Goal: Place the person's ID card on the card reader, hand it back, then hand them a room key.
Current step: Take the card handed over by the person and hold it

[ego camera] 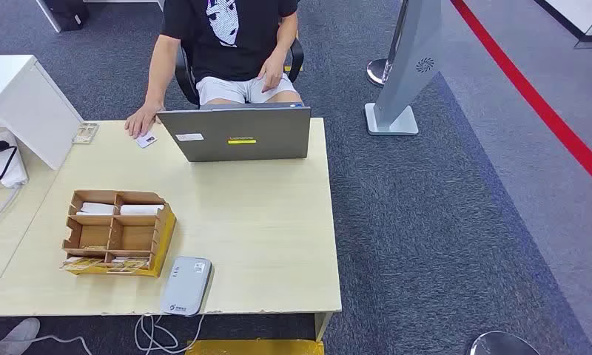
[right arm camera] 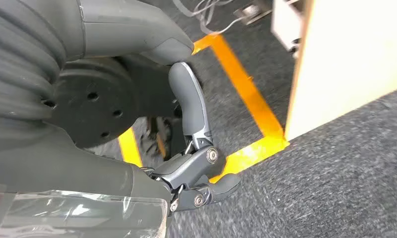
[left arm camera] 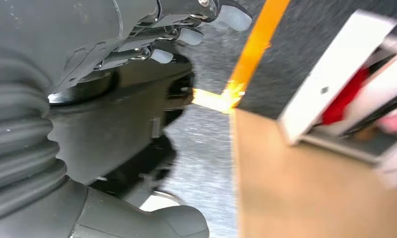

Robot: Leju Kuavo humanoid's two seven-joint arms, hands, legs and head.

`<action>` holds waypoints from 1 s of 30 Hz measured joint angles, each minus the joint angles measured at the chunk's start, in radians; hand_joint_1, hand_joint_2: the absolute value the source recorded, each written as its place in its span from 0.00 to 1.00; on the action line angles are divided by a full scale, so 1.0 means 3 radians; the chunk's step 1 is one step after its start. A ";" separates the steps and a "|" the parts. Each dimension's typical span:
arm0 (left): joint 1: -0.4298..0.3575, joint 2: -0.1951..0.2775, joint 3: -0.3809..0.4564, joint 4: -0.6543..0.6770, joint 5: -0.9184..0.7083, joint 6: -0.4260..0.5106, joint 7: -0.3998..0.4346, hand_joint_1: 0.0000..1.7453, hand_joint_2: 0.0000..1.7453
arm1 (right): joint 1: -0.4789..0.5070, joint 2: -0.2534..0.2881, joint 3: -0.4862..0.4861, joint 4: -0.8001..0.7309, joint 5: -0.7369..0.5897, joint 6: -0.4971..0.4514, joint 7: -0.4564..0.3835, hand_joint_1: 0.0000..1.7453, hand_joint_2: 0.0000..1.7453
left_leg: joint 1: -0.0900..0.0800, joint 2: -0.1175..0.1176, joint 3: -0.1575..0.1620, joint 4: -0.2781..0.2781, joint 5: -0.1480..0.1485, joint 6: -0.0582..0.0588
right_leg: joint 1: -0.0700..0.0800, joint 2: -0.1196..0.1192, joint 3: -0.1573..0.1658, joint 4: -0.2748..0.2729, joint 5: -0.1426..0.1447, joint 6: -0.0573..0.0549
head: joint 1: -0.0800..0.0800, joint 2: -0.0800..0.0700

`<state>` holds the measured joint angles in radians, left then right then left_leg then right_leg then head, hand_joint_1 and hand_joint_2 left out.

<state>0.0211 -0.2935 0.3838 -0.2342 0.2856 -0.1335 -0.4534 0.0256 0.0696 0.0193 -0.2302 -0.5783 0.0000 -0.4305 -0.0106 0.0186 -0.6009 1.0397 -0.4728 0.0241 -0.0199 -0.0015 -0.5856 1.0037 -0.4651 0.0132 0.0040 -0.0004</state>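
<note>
Grey carpet (ego camera: 441, 222) surrounds a pale wooden table (ego camera: 263, 222); a red floor line (ego camera: 545, 111) runs along one side

From the head view we note a small white ID card (ego camera: 146, 140) at the far left corner of the table, just beside a seated person's hand (ego camera: 141, 120), which rests flat on the tabletop. We cannot tell whether the fingertips touch the card. A grey open laptop (ego camera: 237, 133) stands next to it, its lid facing us. Nearer our edge sits a brown wooden compartment organiser (ego camera: 115, 231) on a yellow base, with white card-like items in its far compartments and small items at its near edge. Just beside it, at the near edge, lies a flat light-grey card reader (ego camera: 185, 285) with a white cable trailing down

Both hands hang well apart from the card, below the table. We see the left hand (left arm camera: 181, 29) in the left wrist view: pale-tipped fingers (left arm camera: 190, 35) a little apart, holding nothing; the picture is blurred. That view also gives us orange floor tape (left arm camera: 256, 44) and a white-framed object, which the head view lacks

Our right wrist view shows the right hand (right arm camera: 196, 163), fingers curled inward, gripping nothing, thumb (right arm camera: 189, 101) extended, above carpet and orange tape (right arm camera: 246, 99), near the table's side
</note>
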 joint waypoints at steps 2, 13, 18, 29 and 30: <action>-0.0012 -0.0009 0.0028 0.0003 0.0067 -0.0010 -0.0045 0.00 1.00 | -0.0007 0.0002 -0.0023 0.0009 -0.0056 0.0019 -0.0013 0.00 1.00 | 0.0000 0.0000 0.0000 0.0000 0.0000 0.0000 | 0.0000 0.0000 0.0000 0.0000 0.0000 0.0000 | 0.0000 0.0000; -0.0088 -0.0069 0.0351 0.0053 0.0539 -0.0018 -0.0407 0.00 1.00 | -0.0062 0.0030 -0.0257 0.0117 -0.0446 0.0079 -0.0052 0.00 1.00 | 0.0000 0.0000 0.0000 0.0000 0.0000 0.0000 | 0.0000 0.0000 0.0001 0.0000 0.0000 0.0000 | -0.0002 0.0000; -0.0091 -0.0068 0.0390 0.0053 0.0481 0.0265 -0.0576 0.00 1.00 | -0.0069 0.0054 -0.0366 0.0136 -0.0608 -0.0255 0.0131 0.00 1.00 | 0.0000 0.0000 -0.0001 0.0000 0.0000 0.0001 | 0.0000 -0.0001 0.0001 0.0000 0.0000 0.0001 | -0.0003 0.0000; -0.0062 -0.0019 0.0388 0.0053 0.0255 0.0177 -0.0592 0.00 1.00 | -0.0095 0.0078 -0.0678 0.0138 -0.0802 -0.0544 -0.0014 0.00 1.00 | 0.0000 0.0000 0.0000 0.0000 0.0000 0.0001 | 0.0000 0.0000 0.0001 0.0000 0.0000 0.0001 | -0.0003 0.0000; -0.0059 -0.0011 0.0388 0.0053 0.0241 0.0185 -0.0623 0.00 1.00 | -0.0098 0.0078 -0.0694 0.0138 -0.0807 -0.0583 0.0001 0.00 1.00 | 0.0000 0.0000 0.0000 0.0000 0.0000 0.0001 | 0.0000 0.0000 0.0001 0.0000 0.0000 0.0001 | -0.0003 0.0000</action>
<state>0.0034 -0.2970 0.5001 -0.2182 0.3580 -0.0781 -0.6404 -0.0038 0.0931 -0.1888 -0.1887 -0.8204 -0.1749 -0.4302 -0.0105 0.0186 -0.6009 1.0397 -0.4729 0.0243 -0.0198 -0.0016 -0.5854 1.0037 -0.4652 0.0133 0.0031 -0.0004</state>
